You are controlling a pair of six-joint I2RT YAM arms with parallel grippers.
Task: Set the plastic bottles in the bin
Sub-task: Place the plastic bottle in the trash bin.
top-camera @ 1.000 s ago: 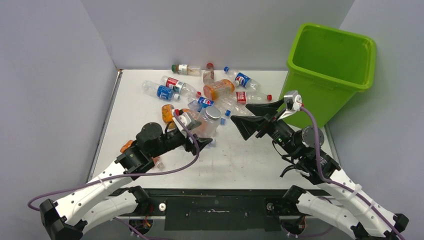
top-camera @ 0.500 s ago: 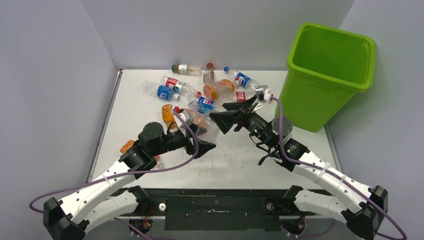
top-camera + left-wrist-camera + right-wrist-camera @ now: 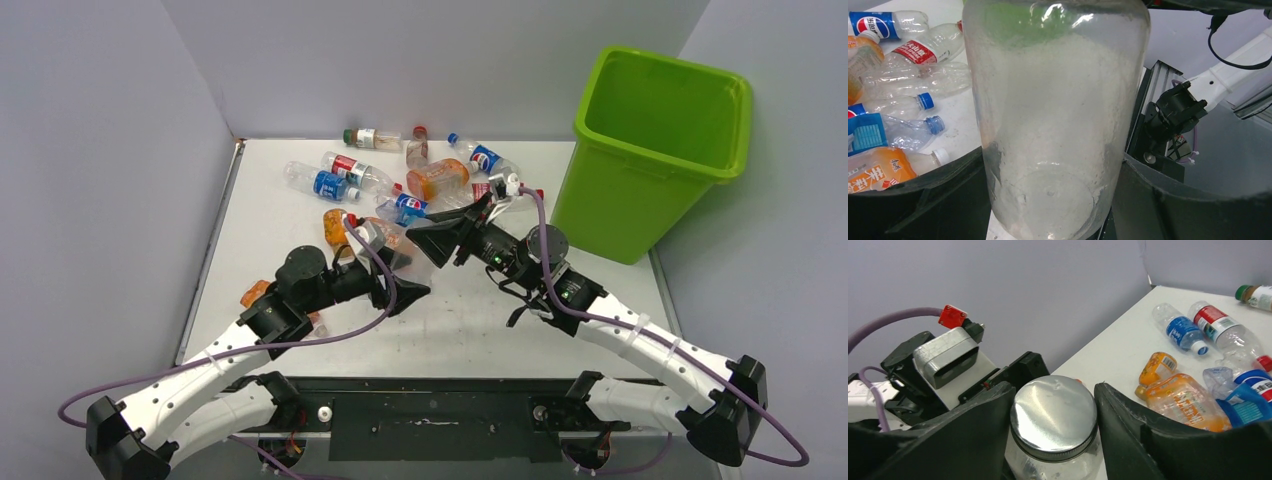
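Observation:
A clear jar (image 3: 1053, 125) with a silver metal lid (image 3: 1054, 412) hangs above the table between both arms. My left gripper (image 3: 1048, 200) is shut on the jar's body near its base. My right gripper (image 3: 1053, 390) has one finger on each side of the lid, pressed against it. In the top view the jar (image 3: 408, 252) sits between the left gripper (image 3: 395, 265) and the right gripper (image 3: 428, 243). Several plastic bottles (image 3: 438, 178) lie scattered at the table's far side. The lime-green bin (image 3: 610, 200) stands at the far right.
An orange bottle (image 3: 255, 292) lies beside the left arm. Orange and blue-labelled bottles (image 3: 1180, 400) lie close behind the jar. Grey walls enclose the table on the left, back and right. The left wrist's camera housing (image 3: 945, 357) faces the right gripper closely.
The right arm swung left from beside the bin to the jar, and its jaws narrowed around the lid. The left arm tilted the jar slightly and kept its grip.

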